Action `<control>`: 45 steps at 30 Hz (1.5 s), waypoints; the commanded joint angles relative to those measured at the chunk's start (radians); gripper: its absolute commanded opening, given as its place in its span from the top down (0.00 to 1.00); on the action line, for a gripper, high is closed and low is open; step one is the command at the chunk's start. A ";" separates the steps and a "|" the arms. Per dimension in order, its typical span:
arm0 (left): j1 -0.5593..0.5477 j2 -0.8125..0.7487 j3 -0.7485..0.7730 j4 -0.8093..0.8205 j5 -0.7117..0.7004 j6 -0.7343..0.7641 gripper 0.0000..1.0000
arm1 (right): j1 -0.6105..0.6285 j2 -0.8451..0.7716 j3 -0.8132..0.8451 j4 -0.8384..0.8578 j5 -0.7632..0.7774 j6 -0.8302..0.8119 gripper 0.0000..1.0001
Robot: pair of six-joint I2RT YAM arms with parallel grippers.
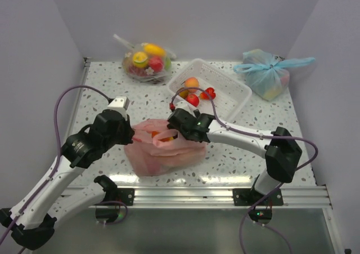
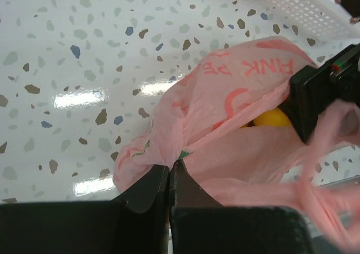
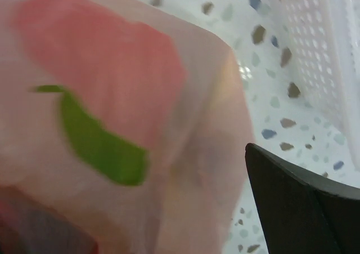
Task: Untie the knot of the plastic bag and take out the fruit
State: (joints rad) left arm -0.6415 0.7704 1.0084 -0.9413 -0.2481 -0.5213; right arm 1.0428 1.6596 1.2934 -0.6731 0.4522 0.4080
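Note:
The pink plastic bag (image 1: 163,150) lies at the table's middle, its mouth facing the far side. My left gripper (image 1: 130,133) is shut on the bag's left edge film; in the left wrist view the jaws (image 2: 170,166) pinch a fold of it. My right gripper (image 1: 175,129) is at the bag's mouth and open. One black finger (image 3: 304,203) shows outside the film, and pink film (image 3: 140,124) drapes over the other. Yellow fruit (image 2: 274,119) and orange fruit (image 1: 163,134) show inside the bag. A loose pink handle strand (image 2: 315,203) hangs free. No tied knot shows.
A white basket (image 1: 233,93) behind the bag holds a peach (image 1: 191,84), a red apple (image 1: 193,99) and small red fruit (image 1: 209,93). A clear bag of fruit (image 1: 146,61) lies at the back left. A light blue bag (image 1: 269,74) sits at the back right.

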 commanded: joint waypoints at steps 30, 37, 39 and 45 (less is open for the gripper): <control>-0.110 0.291 0.181 0.131 -0.193 -0.164 0.00 | -0.178 -0.258 0.020 0.211 -0.454 0.031 1.00; -0.118 0.394 0.093 0.237 -0.520 -0.213 0.00 | -0.135 -0.228 0.026 0.234 -0.454 0.045 1.00; -0.083 0.423 0.079 0.280 -0.516 -0.209 0.00 | -0.130 -0.228 0.020 0.239 -0.454 0.049 1.00; -0.001 0.524 0.036 0.470 -0.383 -0.193 0.00 | -0.119 -0.254 -0.026 0.257 -0.466 0.072 1.00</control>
State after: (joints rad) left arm -0.6483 1.2541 1.0496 -0.6289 -0.6506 -0.6949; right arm 0.9165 1.4349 1.2881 -0.4694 0.0067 0.4541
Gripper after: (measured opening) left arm 0.997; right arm 0.011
